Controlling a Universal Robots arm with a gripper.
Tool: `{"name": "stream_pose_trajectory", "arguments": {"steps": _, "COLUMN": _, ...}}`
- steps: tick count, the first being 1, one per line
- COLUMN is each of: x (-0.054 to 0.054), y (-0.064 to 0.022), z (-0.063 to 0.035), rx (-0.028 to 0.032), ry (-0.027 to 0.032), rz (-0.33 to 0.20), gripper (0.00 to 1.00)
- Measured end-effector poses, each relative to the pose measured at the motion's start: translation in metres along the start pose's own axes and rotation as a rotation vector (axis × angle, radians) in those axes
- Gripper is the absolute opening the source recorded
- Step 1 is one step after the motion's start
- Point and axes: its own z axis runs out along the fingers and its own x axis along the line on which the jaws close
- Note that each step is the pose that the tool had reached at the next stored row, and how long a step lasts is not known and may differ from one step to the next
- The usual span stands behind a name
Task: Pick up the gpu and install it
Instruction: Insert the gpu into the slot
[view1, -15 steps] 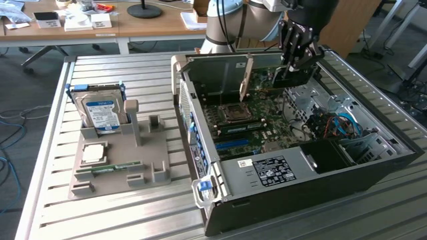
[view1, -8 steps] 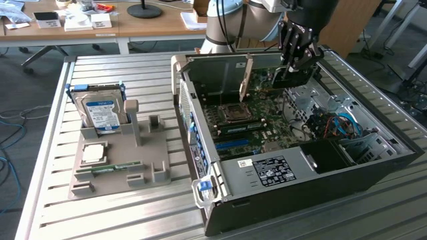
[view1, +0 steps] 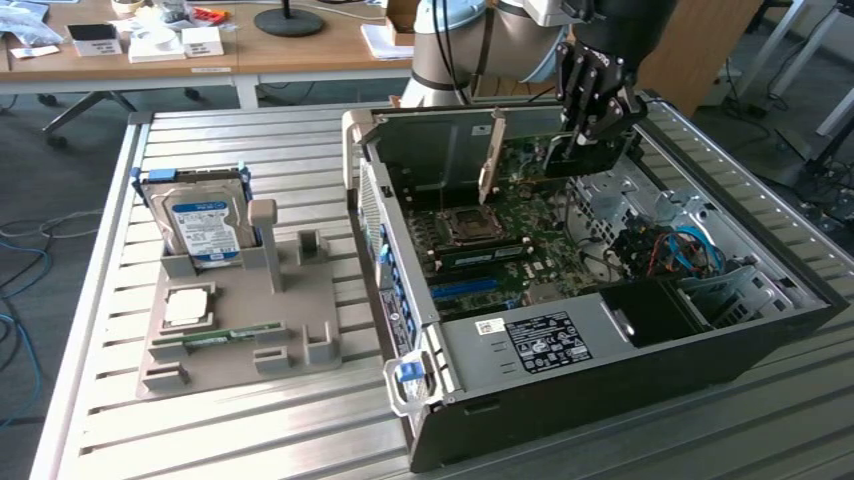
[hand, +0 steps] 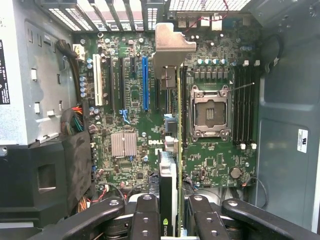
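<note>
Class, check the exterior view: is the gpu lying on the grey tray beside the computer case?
No, the gripper holds the gpu inside the open case, above the motherboard.

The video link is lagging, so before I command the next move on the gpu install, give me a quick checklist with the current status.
1. Grip: gripper shut on the gpu, card clamped between its fingers: ok.
2. Card upright, edge-on to the motherboard: ok.
3. Metal bracket points toward the case's vented rear wall: ok.
4. Card edge over a slot: it runs beside the blue slot, along a black one; exact line-up: cannot tell.
5. Card seated in a slot: cannot tell.
6. Loose cables lie to one side, apart from the card: ok.
</note>
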Motion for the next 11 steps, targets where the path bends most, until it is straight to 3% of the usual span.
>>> {"name": "stream_pose_trajectory", "arguments": {"steps": 11, "x": 0.0, "y": 0.0001, "z": 0.0013, "rx": 0.0, "ry": 0.0, "rz": 0.0, "gripper": 0.27}}
